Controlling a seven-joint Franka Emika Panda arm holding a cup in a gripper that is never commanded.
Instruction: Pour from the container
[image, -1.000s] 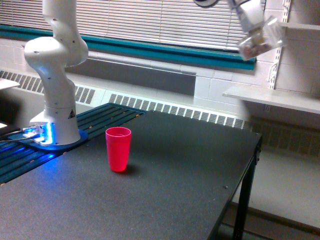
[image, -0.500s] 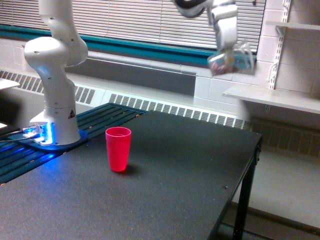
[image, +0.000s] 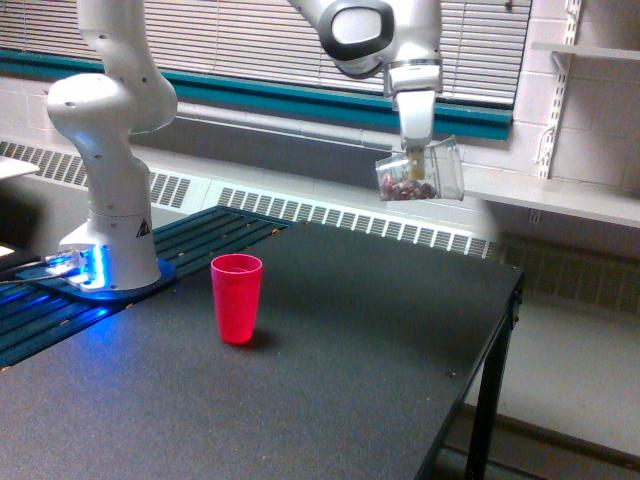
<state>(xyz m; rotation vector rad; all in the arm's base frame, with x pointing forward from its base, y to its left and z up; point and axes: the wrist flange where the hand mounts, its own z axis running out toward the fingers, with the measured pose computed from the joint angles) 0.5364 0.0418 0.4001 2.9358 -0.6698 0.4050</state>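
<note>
Nearest: matte black worktop, fine speckled texture, squared edge, dark metal leg at the exterior view's right. On it, an opaque red plastic cup, tapered, upright, mouth open, standing alone with bare surface all round. Behind it at the exterior view's left, the arm's glossy white base column sits on a round blue-lit plate, next to a dark slatted panel.

Further back and higher, the gripper hangs from a white wrist with a dark round cap, clamped on the container: a small clear plastic cup, tipped over close to its side, mouth facing the exterior view's right. Reddish-brown and pale bits are bunched at its lower left end. It's in the air, well above the worktop and well apart from the red cup, off to the exterior view's right of it.

Background: long white radiator grille, painted block wall, teal sill, closed blinds, white wall shelf on slotted uprights at the exterior view's right.
</note>
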